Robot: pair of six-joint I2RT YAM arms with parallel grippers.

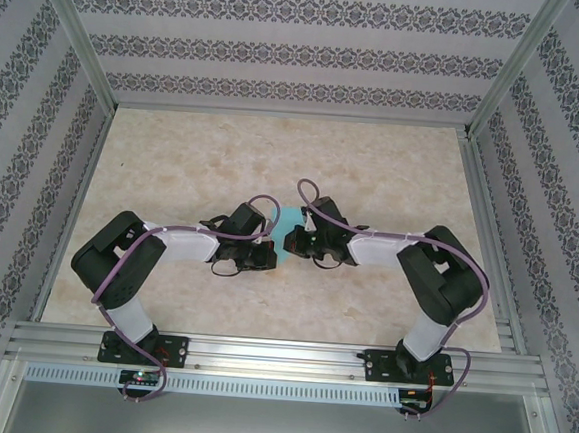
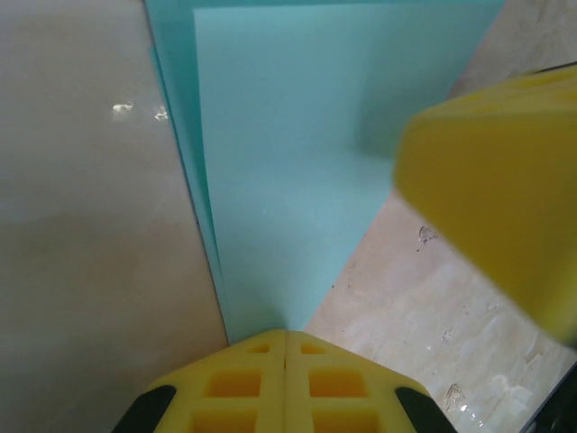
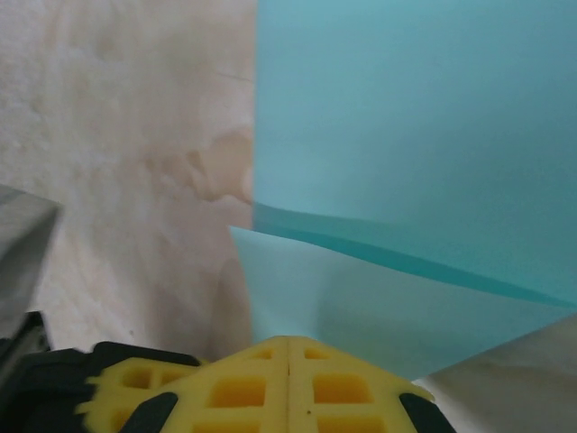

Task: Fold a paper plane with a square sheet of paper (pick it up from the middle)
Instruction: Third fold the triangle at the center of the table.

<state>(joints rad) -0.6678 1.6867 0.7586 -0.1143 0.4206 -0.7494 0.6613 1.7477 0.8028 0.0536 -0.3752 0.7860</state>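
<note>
The turquoise-blue sheet of paper (image 1: 287,226) sits between the two arms at the table's middle, mostly hidden under them from above. In the left wrist view the paper (image 2: 297,162) is folded into layers and narrows toward my left gripper (image 2: 286,336), whose yellow fingers are shut on its corner. The other arm's yellow finger (image 2: 496,198) shows blurred at the right. In the right wrist view my right gripper (image 3: 288,343) is shut on a lighter flap of the paper (image 3: 361,298), with a darker crease above it.
The beige marble-patterned tabletop (image 1: 273,165) lies around the paper. Patterned walls and aluminium frame posts (image 1: 74,29) enclose the table. A metal rail (image 1: 278,356) runs along the near edge by the arm bases.
</note>
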